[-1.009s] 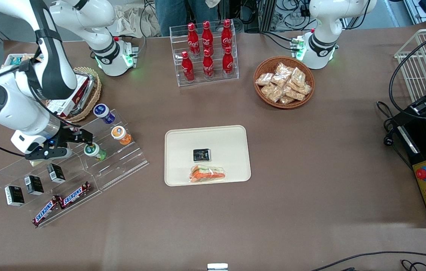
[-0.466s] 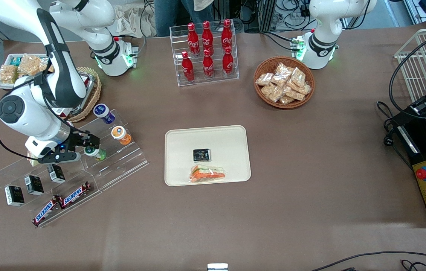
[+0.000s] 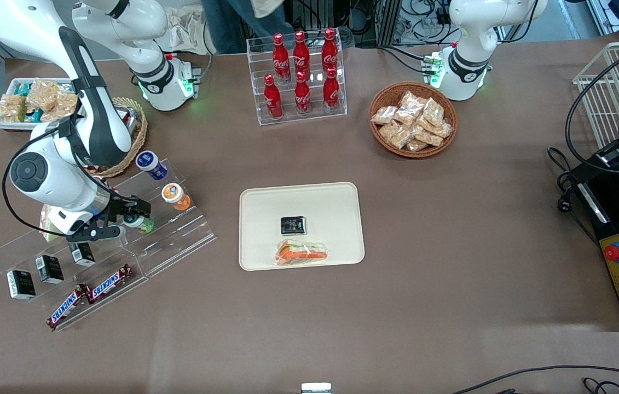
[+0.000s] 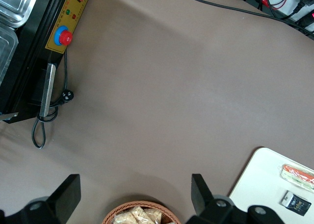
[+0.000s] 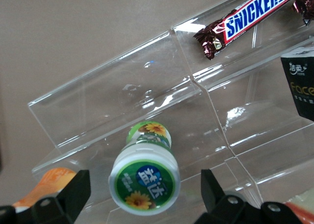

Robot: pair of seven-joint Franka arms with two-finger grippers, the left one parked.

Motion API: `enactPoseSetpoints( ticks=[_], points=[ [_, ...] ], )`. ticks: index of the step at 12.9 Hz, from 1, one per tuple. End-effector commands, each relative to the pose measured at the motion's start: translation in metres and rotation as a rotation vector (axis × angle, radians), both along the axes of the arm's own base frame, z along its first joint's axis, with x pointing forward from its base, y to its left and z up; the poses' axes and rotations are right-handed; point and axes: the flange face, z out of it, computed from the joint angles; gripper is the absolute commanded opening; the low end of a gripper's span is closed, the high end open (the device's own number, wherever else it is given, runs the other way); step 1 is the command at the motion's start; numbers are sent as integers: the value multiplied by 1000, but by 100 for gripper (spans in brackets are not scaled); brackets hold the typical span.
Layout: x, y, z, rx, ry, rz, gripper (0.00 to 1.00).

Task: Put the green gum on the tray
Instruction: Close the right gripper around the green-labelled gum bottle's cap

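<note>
The green gum, with a green-and-white lid, lies on the middle step of a clear acrylic stepped rack. My gripper is open and hangs over the bottle, one finger on each side with a gap to the lid. The cream tray lies flat at the table's middle, toward the parked arm from the rack; it holds a small black packet and an orange snack packet.
On the rack are an orange-lidded bottle, a blue-lidded bottle, black boxes and Snickers bars. A wicker basket, a tub of snacks, a cola rack and a snack basket stand farther off.
My gripper has moved toward the green gum and lowered, almost straight down from higher above it. The bottle has not moved.
</note>
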Motion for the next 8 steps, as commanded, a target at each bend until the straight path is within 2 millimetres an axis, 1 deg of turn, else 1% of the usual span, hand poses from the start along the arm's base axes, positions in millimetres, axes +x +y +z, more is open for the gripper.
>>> enactPoseSetpoints(
  ticks=[1, 3, 4, 5, 6, 7, 8],
  points=[
    [2, 2, -6, 0, -11, 7, 100],
    [1, 9, -12, 0, -3, 19, 100],
    [1, 10, -13, 0, -1, 21, 97],
    [1, 9, -12, 0, -1, 19, 81],
    [0, 10, -13, 0, 2, 21, 68],
    [1, 10, -12, 0, 2, 22, 58],
    [1, 9, -12, 0, 2, 21, 52]
  ],
)
